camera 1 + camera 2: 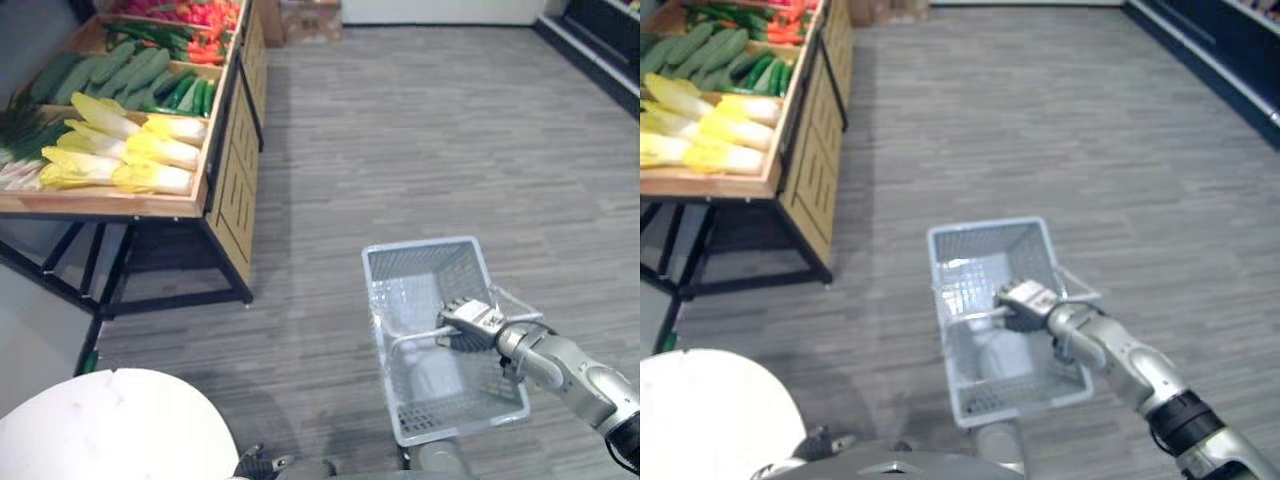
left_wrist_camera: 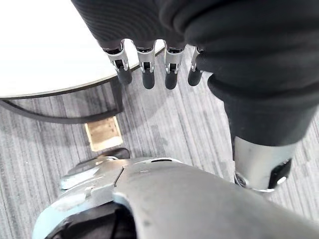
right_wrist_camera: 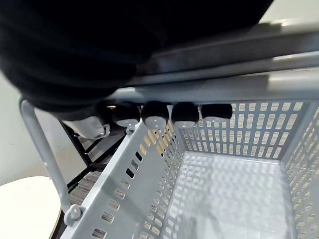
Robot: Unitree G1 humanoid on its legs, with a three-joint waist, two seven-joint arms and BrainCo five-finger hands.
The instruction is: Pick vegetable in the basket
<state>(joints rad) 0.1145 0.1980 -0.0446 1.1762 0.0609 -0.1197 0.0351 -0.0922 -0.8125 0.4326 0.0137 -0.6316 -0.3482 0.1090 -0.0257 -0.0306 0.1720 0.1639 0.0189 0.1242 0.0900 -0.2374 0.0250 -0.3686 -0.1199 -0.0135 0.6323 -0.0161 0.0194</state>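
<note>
Basket (image 1: 425,262) lengthwise pointing away, right robot hand (image 1: 470,322) clasping handle (image 3: 40,144).

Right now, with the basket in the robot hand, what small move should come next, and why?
Probably a step toward the stand on the left. The right robot hand is curled round the handle of the basket, which is empty, and the vegetables look too far for the open left robot hand.
</note>
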